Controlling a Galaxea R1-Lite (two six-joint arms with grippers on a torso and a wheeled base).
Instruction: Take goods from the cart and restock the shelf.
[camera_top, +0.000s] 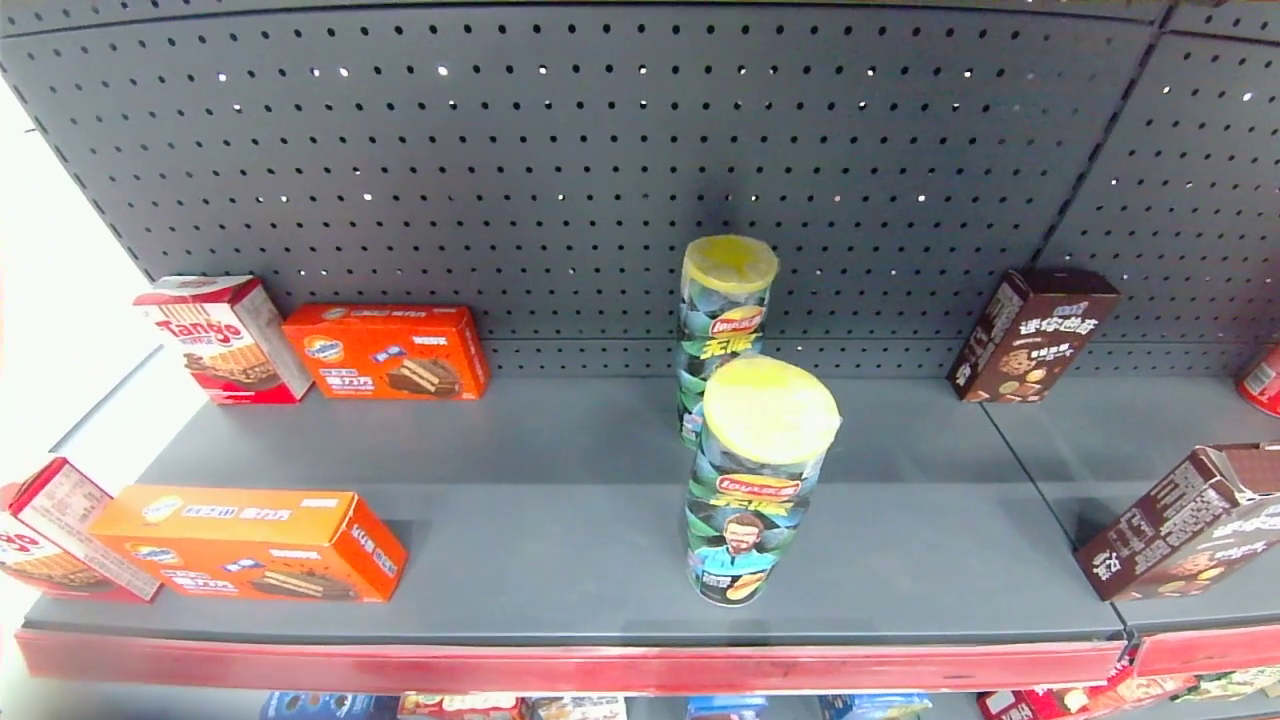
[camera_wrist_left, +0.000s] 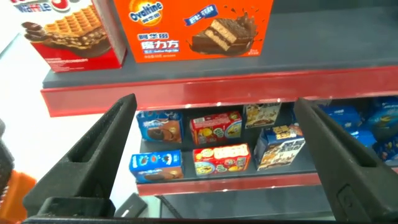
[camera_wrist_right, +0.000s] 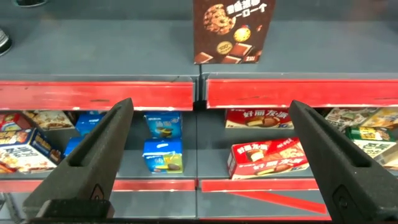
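Restocking part-way done. The shelf (camera_top: 560, 480) carried a thin spread of goods with wide bare stretches between them, so by judgement most of the filling was left to do.

The cans (camera_top: 760, 480) (camera_top: 729, 330) stood upright near the shelf's middle, one at the front and one right behind it toward the back panel. Whether they touched could not be told.

The left gripper (camera_wrist_left: 214, 101) had its fingers spread wide with nothing between them, and it hung in front of the shelf's red edge, with lower shelves (camera_wrist_left: 217, 149) of small packs beyond. The right gripper (camera_wrist_right: 211, 104) was likewise released and empty, facing the red edge below a brown box. By judgement, with neither gripper loaded, the next item had yet to be fetched from the cart.

Count on the shelf:
- cans, two
- orange boxes (camera_top: 385, 352) (camera_top: 250, 543), two
- red-and-white boxes (camera_top: 225, 338) (camera_top: 60, 535), two
- brown boxes (camera_top: 1032, 334) (camera_top: 1180, 520), two
- one red item (camera_top: 1262, 378) at the right edge, too cut off to identify
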